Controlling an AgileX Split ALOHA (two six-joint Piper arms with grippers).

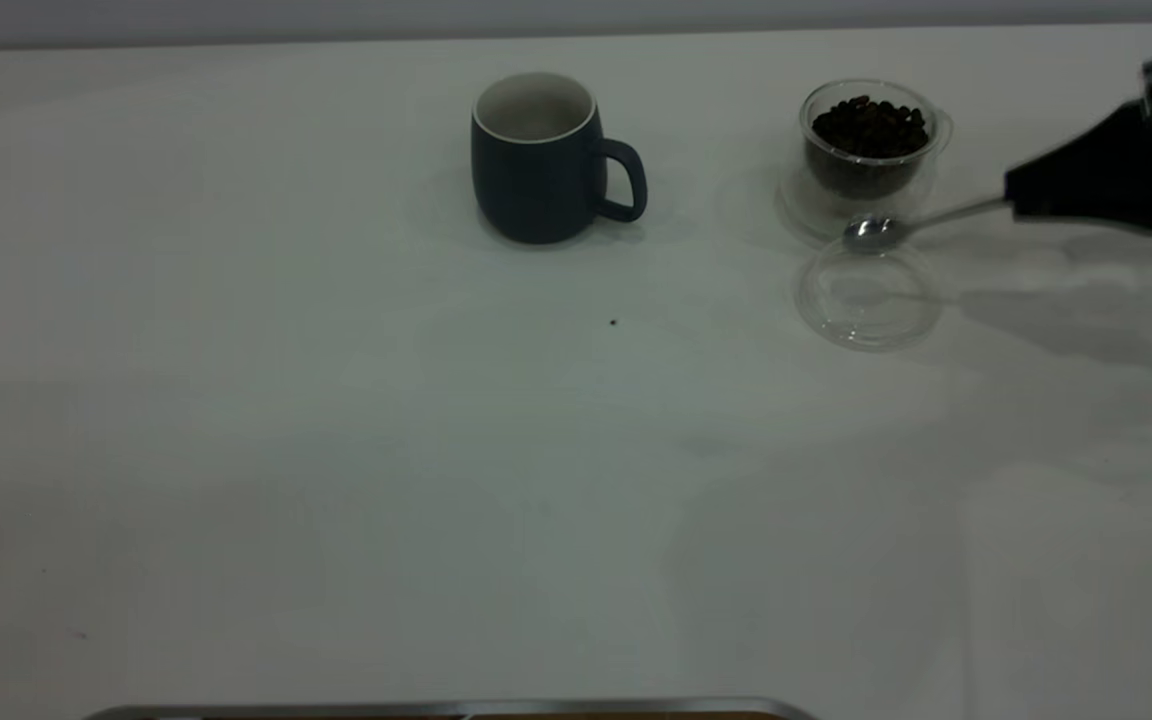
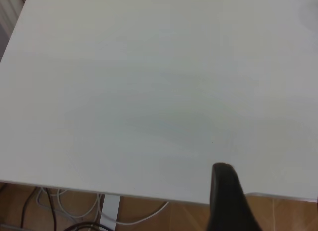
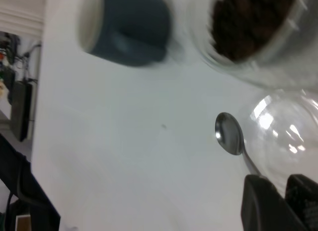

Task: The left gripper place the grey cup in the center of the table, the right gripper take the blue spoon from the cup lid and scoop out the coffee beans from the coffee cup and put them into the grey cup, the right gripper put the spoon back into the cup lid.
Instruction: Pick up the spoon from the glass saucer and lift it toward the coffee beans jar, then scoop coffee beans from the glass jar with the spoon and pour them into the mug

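Table [image 1: 336, 480]: a large plain white top with a tiny dark speck [image 1: 613, 322] on it, in front of the mug and on the side its handle points to.
Cup lid [image 1: 868, 297]: the nearest of my things in the exterior view, a shallow round disc of clear glass lying flat on the white, with nothing in it, just in front of the glass cup.
My right gripper [image 1: 1011, 205]: black tapering jaws reaching in from the right edge of the exterior view, pinched tight on the handle end of the spoon, raised off the table.
Blue spoon [image 1: 871, 231]: a small shiny metal teaspoon, its bowl empty and facing up, held roughly level between the lid's far rim and the foot of the glass cup. My jaws cover the handle end, so I cannot see its colour.
Coffee cup [image 1: 871, 140]: small, clear, double-walled glass with a rounded bowl, upright behind the lid.
Coffee beans [image 1: 872, 125]: many small dark brown, nearly black beans heaped to just under the rim.
Grey cup [image 1: 536, 165]: a rounded dark blue-grey matte mug with white lining and rim, upright and empty near mid-table toward the far edge, well apart from the glass cup, its loop handle turned toward that cup.
My left gripper [image 2: 226, 201]: only one dark finger shows, over the table's edge, in the left wrist view. It stands open.
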